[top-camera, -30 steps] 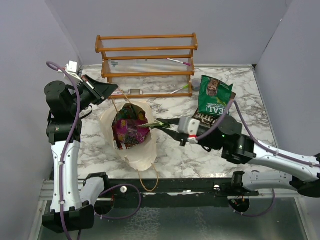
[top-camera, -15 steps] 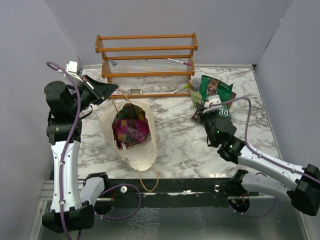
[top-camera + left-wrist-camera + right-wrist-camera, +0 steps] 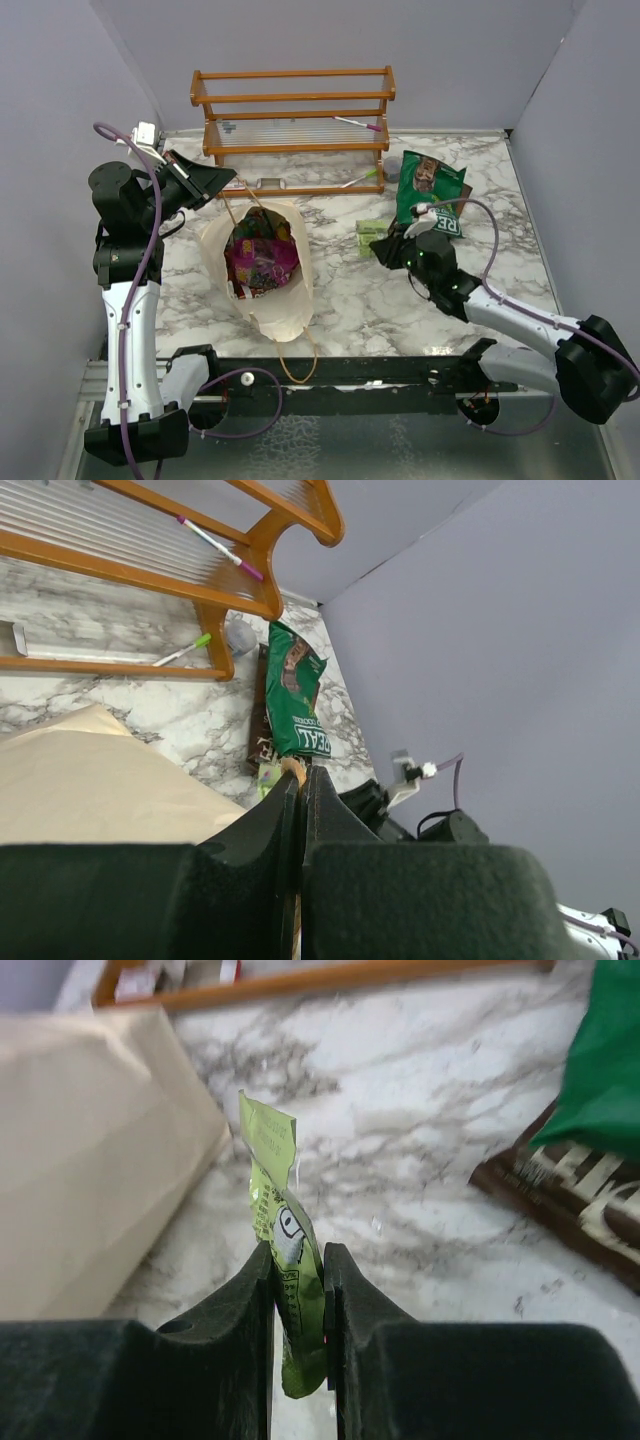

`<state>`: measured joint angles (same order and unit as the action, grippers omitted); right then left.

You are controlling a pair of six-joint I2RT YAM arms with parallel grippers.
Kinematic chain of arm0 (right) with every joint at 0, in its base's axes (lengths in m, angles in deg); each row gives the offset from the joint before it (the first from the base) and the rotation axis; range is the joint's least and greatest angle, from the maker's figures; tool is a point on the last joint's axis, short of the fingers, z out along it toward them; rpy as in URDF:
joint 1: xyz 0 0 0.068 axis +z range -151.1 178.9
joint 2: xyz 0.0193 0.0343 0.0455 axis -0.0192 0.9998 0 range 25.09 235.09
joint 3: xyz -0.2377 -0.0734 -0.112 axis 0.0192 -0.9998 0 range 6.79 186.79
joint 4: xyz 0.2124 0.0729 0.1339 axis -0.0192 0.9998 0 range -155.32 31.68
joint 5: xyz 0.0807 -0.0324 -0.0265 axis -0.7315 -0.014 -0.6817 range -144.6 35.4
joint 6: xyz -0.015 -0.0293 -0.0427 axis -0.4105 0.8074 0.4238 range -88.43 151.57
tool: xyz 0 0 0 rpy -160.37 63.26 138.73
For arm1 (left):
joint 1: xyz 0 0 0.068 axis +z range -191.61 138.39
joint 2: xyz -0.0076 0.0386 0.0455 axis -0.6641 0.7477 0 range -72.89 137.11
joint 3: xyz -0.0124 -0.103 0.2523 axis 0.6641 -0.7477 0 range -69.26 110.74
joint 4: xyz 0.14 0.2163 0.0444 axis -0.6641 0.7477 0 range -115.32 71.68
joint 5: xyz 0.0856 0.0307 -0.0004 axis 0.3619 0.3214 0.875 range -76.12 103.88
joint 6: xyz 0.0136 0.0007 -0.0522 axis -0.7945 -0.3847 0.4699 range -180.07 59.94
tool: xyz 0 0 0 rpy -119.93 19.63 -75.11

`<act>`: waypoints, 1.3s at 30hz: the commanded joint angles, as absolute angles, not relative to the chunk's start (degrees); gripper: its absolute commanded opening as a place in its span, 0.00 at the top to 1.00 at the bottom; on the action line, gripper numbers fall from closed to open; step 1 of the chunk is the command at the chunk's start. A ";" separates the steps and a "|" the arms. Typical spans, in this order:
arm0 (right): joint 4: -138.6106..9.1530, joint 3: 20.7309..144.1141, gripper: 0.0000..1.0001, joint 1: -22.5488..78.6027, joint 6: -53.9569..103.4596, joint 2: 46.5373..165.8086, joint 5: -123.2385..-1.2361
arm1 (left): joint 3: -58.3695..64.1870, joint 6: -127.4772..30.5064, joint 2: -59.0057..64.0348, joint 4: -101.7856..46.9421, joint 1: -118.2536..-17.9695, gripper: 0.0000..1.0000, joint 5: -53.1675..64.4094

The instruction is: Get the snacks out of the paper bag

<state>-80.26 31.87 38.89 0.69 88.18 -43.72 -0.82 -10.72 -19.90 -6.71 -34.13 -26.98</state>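
The paper bag point(image 3: 268, 300) stands open left of centre, with purple-magenta and other packets point(image 3: 260, 252) inside. My left gripper point(image 3: 222, 182) is shut on the bag's tan cord handle point(image 3: 292, 769) at the back rim and holds it up. My right gripper point(image 3: 383, 246) is shut on a light green packet point(image 3: 279, 1222), low over the marble right of the bag; the packet also shows in the top view point(image 3: 369, 237). A green packet with white lettering point(image 3: 431, 188) lies on a brown packet point(image 3: 575, 1192) at the back right.
A wooden rack point(image 3: 292, 128) with pens stands at the back, behind the bag. Grey walls close in both sides and the back. The bag's near handle loop point(image 3: 296, 362) hangs over the table's front edge.
My right gripper drew the light green packet away from the bag's mouth, swung right toward the green packet, then came down to the marble between bag and packets. The left gripper held still.
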 commanded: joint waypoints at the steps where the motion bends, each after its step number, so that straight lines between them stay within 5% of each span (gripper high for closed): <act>1: -84.51 38.38 0.98 28.98 -3.99 87.93 -55.81 | -0.27 -11.68 -20.25 -6.52 -34.11 1.00 -26.56; 12: -84.33 48.74 0.98 3.81 -14.80 100.40 -71.78 | 0.83 -11.96 -20.27 -5.45 -34.09 1.00 -26.63; 25: -100.64 52.29 0.84 -9.36 -21.14 128.49 -96.52 | 1.45 -11.05 -19.68 -6.41 -34.07 1.00 -27.04; 39: -81.24 50.36 0.25 -9.63 -8.26 114.21 -76.08 | 1.06 -10.58 -19.61 -7.64 -34.08 1.00 -27.51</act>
<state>-87.98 51.56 -9.64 -12.77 119.39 -85.51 -0.31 -10.90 -19.35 -5.57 -34.13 -27.02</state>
